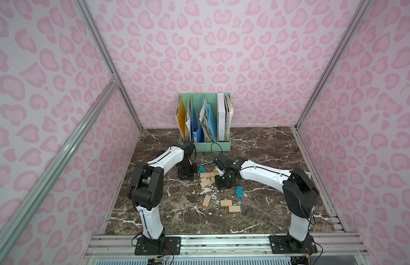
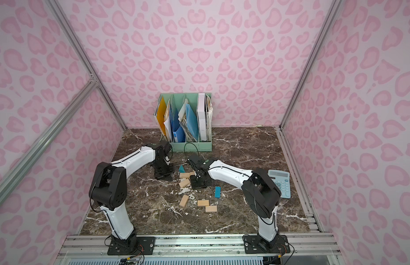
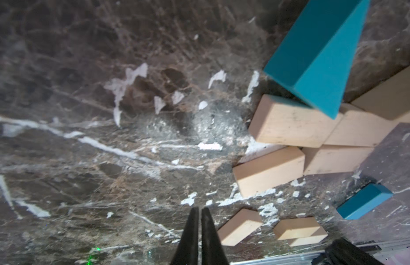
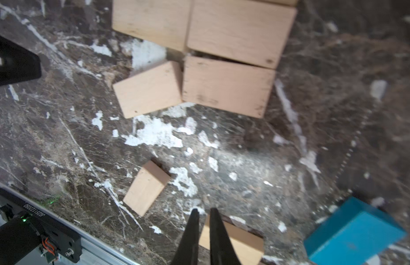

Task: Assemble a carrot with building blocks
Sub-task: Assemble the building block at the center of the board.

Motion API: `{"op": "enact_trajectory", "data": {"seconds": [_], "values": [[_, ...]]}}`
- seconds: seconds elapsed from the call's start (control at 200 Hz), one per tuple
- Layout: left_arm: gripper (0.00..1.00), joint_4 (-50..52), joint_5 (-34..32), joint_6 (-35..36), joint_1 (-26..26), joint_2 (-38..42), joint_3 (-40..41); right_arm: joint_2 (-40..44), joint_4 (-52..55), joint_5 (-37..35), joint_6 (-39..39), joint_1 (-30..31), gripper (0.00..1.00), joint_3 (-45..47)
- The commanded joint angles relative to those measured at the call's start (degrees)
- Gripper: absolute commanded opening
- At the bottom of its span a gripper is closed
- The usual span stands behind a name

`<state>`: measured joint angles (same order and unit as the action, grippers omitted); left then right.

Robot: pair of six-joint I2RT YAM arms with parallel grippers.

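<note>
Several tan building blocks [image 1: 205,175] lie packed together mid-table, with a teal triangle [image 1: 202,169] at their far edge: the carrot [image 3: 289,121] as it stands. Three loose tan blocks [image 1: 226,203] lie nearer the front, and a teal rectangular block [image 1: 239,191] lies to their right. My left gripper [image 3: 198,208] is shut and empty, low over the table [image 1: 268,149] just left of the cluster. My right gripper [image 4: 204,209] stands at the cluster's right edge, its fingers nearly touching with nothing between them. It partly hides the cluster [image 2: 184,175] in both top views.
A mint file organiser [image 1: 205,146] full of folders stands at the back centre. A blue calculator [image 2: 279,183] lies by the right wall behind my right arm. White patches of the tabletop are scattered around the blocks. Pink patterned walls close in three sides.
</note>
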<state>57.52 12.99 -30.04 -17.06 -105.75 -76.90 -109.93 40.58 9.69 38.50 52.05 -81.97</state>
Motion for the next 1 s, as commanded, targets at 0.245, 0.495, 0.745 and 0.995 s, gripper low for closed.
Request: {"op": "enact_trajectory", "data": {"seconds": [0.245,0.495,0.745,0.995], "values": [[0.09,2.7,-0.4,2.5,5.9,6.2,5.6,-9.0,2.6,-0.1,-3.5,0.5,0.11,-10.7],[0.10,1.5,0.7,2.1,7.0,8.0,8.5,-11.2,3.5,0.4,-3.9,0.6,0.11,-12.9],[0.10,1.4,1.6,2.0,7.1,6.4,7.4,-12.5,2.8,3.7,-4.4,1.4,0.12,-12.7],[0.10,2.0,1.6,2.3,7.1,5.3,6.0,-14.9,2.8,4.7,-5.1,2.0,0.12,-14.2]]}}
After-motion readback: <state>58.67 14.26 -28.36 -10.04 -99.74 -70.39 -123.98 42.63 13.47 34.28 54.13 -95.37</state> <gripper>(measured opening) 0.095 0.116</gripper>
